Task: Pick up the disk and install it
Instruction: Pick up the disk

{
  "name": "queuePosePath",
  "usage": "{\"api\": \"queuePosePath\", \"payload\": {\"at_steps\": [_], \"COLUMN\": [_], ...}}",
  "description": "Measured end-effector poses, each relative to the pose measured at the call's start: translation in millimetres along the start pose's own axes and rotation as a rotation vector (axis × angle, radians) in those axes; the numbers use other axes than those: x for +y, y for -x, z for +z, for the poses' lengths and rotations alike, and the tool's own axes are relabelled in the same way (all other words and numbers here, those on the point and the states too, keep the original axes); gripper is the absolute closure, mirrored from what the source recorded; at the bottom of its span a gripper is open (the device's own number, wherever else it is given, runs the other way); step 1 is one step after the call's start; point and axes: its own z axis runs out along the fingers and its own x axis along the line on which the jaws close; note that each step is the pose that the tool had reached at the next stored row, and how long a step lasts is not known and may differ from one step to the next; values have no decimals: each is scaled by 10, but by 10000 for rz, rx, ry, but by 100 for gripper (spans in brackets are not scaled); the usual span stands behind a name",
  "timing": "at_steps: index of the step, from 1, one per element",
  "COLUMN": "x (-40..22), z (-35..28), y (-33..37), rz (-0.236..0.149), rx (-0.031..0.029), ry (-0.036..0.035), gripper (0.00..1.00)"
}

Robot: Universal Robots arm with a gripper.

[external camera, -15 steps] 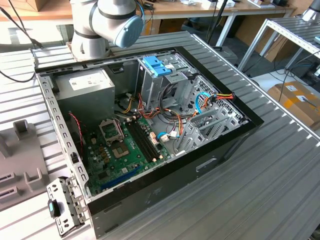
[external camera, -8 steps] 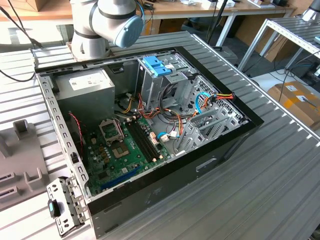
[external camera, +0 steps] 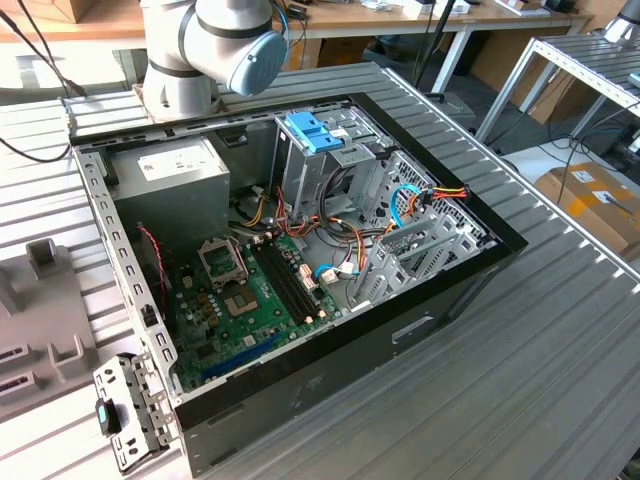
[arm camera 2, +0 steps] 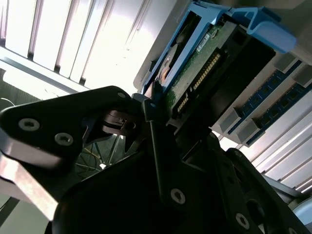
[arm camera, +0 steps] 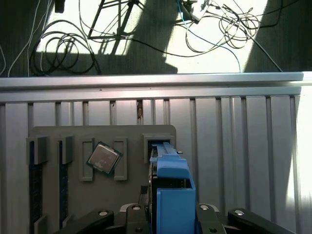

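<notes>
An open computer case sits on the ribbed counter in the exterior view, a pale blue tray in its drive cage. In the first wrist view, the hand grips the disk, which stands upright in a grey holder beside a chip. In the second wrist view, black fingers clamp the disk's edges.

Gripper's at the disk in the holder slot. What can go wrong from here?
1. The disk stands on edge in a slot of the grey holder, with the gripper straddling it. A tilted pull could jam it against the slot walls.
2. The CPU chip lies skewed on the holder beside that slot, so a bump could dislodge it.
3. In the exterior view, loose cables run beside the drive cage and may snag the disk going in.
</notes>
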Motion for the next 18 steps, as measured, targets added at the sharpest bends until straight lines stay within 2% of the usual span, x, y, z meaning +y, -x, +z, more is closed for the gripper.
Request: {"api": "queuePosePath", "payload": {"at_steps": [18], "x": [4], "z": [-81], "y": [3], "rz": [0], "rx": [-11], "ry": [1], "gripper": [64]}}
